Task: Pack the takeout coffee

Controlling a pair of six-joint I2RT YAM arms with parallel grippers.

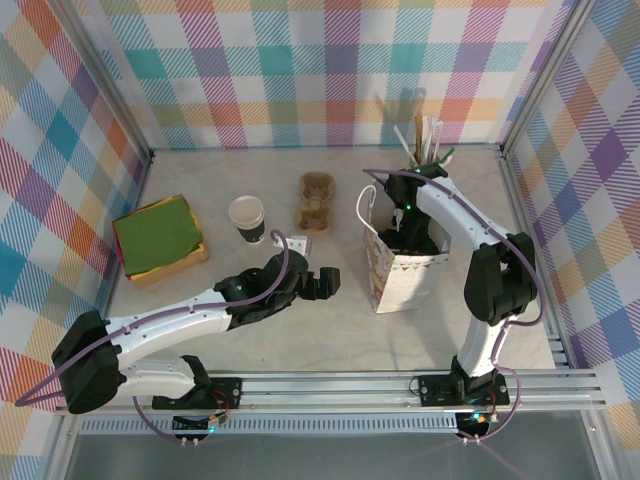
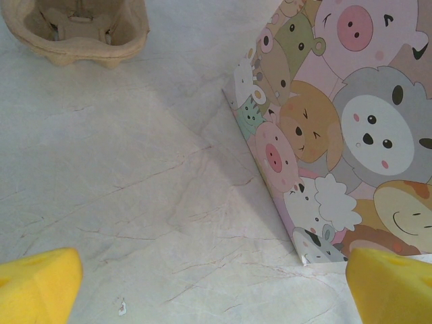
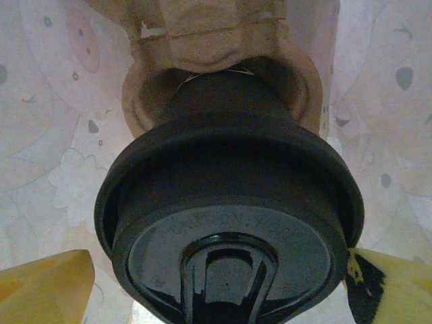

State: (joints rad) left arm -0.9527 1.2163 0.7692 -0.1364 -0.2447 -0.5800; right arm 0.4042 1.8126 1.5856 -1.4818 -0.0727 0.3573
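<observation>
The takeout coffee (image 3: 229,189), a dark cup under a round black lid, stands in a brown cardboard holder (image 3: 209,34) inside the animal-print paper bag (image 1: 405,275). My right gripper (image 3: 219,290) reaches down into the bag (image 3: 40,101), its yellow pads (image 3: 47,287) spread on either side of the lid, open. From above, the right gripper (image 1: 408,240) fills the bag's mouth and hides the cup. My left gripper (image 1: 320,283) hovers open over bare table just left of the bag (image 2: 337,135), with nothing between its yellow fingertips (image 2: 37,287).
A lidless cup with a white rim (image 1: 246,218) and a cardboard cup carrier (image 1: 315,200) stand left of the bag. A tray of green napkins (image 1: 160,240) sits at far left. A holder of straws and stirrers (image 1: 425,140) stands behind the bag.
</observation>
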